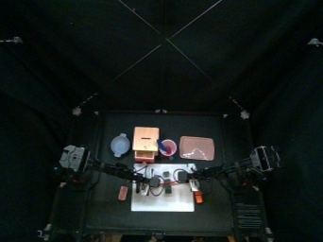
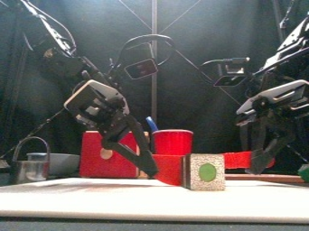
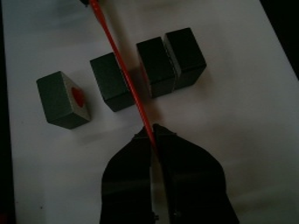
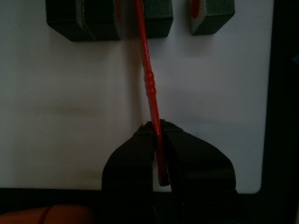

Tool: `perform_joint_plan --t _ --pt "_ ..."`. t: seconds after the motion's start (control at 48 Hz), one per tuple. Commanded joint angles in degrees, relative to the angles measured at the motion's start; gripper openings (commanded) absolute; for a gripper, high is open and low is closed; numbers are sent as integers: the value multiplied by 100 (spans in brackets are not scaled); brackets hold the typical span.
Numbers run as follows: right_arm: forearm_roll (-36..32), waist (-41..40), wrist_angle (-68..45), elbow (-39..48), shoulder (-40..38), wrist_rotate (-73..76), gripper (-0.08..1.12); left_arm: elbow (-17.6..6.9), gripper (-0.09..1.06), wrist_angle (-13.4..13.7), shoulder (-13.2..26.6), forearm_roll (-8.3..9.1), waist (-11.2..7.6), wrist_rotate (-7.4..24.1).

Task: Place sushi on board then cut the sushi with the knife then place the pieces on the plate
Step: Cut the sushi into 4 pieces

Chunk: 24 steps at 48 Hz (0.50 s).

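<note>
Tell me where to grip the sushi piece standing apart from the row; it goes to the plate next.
Take the loose piece across its flat sides, coming straight down from above. It is a small boxy block on the white board with bare board all round it, apart from the other three blocks, where the red knife passes.

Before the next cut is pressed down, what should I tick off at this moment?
1. Left gripper holding the red knife: ok, jaws shut on it.
2. Right gripper on the knife too: ok, jaws shut on it.
3. Sushi on the white board: ok.
4. Separate piece clear of the blade: ok, it lies apart.
5. Blade on a seam of the two joined blocks: no; it is over the gap between them and the next block.
</note>
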Motion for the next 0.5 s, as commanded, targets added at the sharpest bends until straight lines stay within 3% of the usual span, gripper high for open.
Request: perform_joint_plan --t 0.021,0.292,0.5 --pt "-9 -123 0 -105 -62 26 41 -9 34 44 -79 62 -53 44" --pt "-26 -9 299 -272 -334 18 41 -62 34 123 -571 88 -53 35" --pt "18 272 835 -413 -782 44 40 -70 34 123 -861 105 -185 26"
